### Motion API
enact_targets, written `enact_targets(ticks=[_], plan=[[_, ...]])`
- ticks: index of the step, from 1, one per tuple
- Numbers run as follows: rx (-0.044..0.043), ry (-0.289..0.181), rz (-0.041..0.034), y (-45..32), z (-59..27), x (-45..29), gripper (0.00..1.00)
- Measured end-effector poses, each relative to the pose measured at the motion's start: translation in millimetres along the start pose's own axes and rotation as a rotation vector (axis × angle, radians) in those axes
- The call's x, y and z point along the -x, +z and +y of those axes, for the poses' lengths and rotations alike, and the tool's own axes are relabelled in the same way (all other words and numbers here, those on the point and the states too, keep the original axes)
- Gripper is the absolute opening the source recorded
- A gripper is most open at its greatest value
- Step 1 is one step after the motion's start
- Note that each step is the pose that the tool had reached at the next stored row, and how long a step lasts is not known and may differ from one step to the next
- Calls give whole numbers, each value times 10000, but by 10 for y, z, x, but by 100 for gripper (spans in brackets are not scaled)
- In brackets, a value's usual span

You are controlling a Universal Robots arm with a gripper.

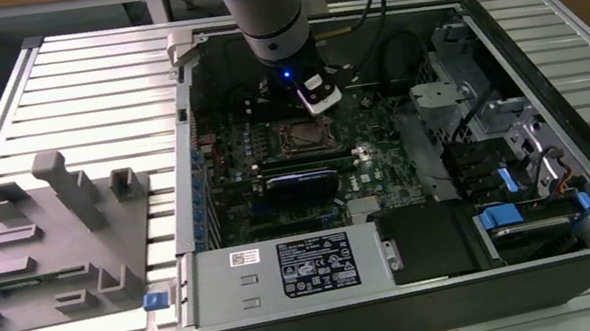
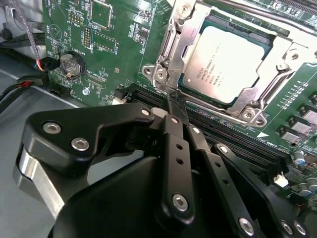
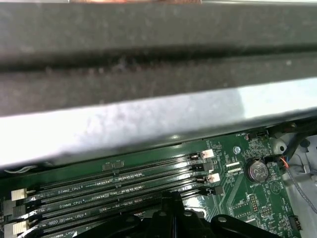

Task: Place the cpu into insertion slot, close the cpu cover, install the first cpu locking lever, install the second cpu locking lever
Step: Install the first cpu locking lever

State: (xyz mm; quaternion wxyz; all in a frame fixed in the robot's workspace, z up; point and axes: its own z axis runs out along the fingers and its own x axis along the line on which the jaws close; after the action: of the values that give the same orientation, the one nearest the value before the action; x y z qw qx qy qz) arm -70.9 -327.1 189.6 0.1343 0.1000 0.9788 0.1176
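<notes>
cpu [image 2: 228, 62] lies under the closed cpu cover [image 2: 181, 47] on the green board [image 2: 124, 25]; the hand [image 2: 171, 100], its fingers pressed together, stands just at one corner of the cover.

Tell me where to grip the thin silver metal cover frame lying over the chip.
Probably best pinch the thin silver metal cpu cover by the outer rail nearest the black gripper, coming down from above. It lies flat around the pale-topped square cpu, so the cut-out centre offers nothing and only the rim is exposed.
</notes>
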Motion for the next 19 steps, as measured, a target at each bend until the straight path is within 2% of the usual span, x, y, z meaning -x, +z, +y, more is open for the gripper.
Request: enact_targets(ticks=[11,13,19], plan=[[1,1,2,8,-9,-1,11],[32,10,8,3,-8,0,11],[66,21,13,-79,15,21,11]])
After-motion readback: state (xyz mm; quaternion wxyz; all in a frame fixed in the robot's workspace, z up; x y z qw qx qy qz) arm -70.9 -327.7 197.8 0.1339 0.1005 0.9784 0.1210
